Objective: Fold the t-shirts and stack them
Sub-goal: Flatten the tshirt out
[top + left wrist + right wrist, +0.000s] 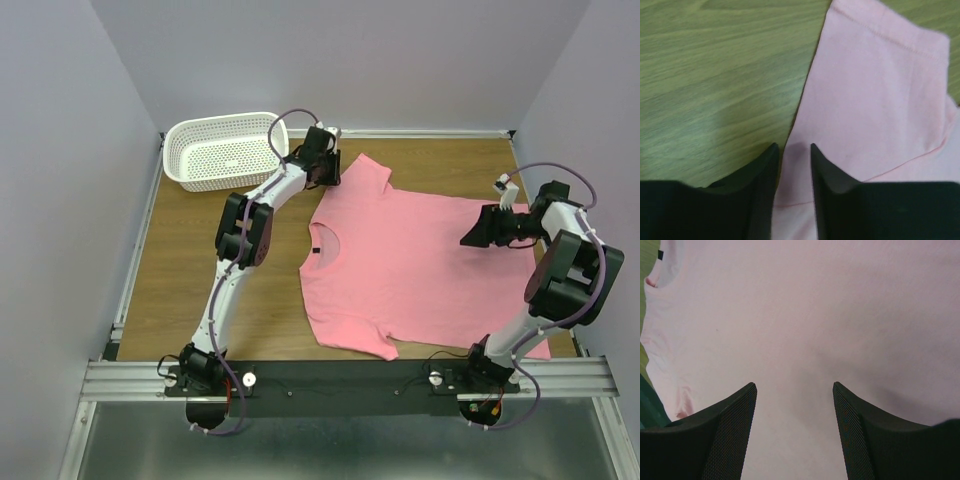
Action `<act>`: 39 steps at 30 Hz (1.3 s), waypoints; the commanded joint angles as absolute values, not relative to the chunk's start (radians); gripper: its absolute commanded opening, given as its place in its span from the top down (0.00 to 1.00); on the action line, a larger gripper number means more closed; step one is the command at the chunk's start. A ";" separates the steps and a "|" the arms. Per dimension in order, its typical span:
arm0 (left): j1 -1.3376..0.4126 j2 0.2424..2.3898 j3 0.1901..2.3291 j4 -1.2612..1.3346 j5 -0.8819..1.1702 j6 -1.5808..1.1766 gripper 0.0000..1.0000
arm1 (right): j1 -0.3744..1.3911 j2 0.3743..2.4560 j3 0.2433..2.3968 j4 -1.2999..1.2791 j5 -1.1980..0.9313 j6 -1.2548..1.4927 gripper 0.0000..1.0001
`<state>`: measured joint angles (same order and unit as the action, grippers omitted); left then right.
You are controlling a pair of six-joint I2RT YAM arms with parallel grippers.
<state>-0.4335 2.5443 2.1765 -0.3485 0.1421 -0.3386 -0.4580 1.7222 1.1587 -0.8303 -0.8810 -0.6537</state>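
Observation:
The salmon-pink t-shirt lies spread flat on the wooden table, its neck with a small dark label pointing left. My left gripper is down at the far sleeve. In the left wrist view its jaws stand narrowly open astride the sleeve's edge, with flat cloth between them. My right gripper hovers over the shirt's right part. In the right wrist view it is wide open and empty above plain pink cloth. The label also shows in that view.
A white perforated basket stands at the table's far left corner, just left of my left gripper. Grey walls close in the table at the back and sides. Bare wood shows left of the shirt.

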 commanded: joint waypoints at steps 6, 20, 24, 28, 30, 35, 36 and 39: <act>-0.439 2.332 1.859 -0.365 0.114 -0.285 0.88 | -0.453 1.654 1.138 -0.816 -0.897 -0.629 0.30; -0.439 1.968 1.451 -0.176 0.086 -0.291 0.62 | -0.445 1.652 1.131 -0.816 -0.897 -0.630 0.30; -0.433 2.028 1.558 -0.153 0.061 -0.301 0.57 | -0.436 1.664 1.135 -0.813 -0.896 -0.630 0.30; -0.419 2.178 1.805 -0.228 0.078 -0.310 0.57 | -0.425 1.678 1.138 -0.813 -0.896 -0.629 0.30; -0.416 2.258 1.906 -0.265 0.072 -0.311 0.57 | -0.425 1.678 1.140 -0.808 -0.893 -0.629 0.30; -0.399 2.358 2.019 -0.314 0.054 -0.313 0.57 | -0.423 1.692 1.143 -0.802 -0.887 -0.630 0.30; -0.394 2.374 2.025 -0.319 0.045 -0.313 0.57 | -0.423 1.695 1.144 -0.799 -0.891 -0.629 0.30; -0.388 2.393 2.031 -0.327 0.026 -0.305 0.57 | -0.423 1.701 1.144 -0.798 -0.893 -0.627 0.30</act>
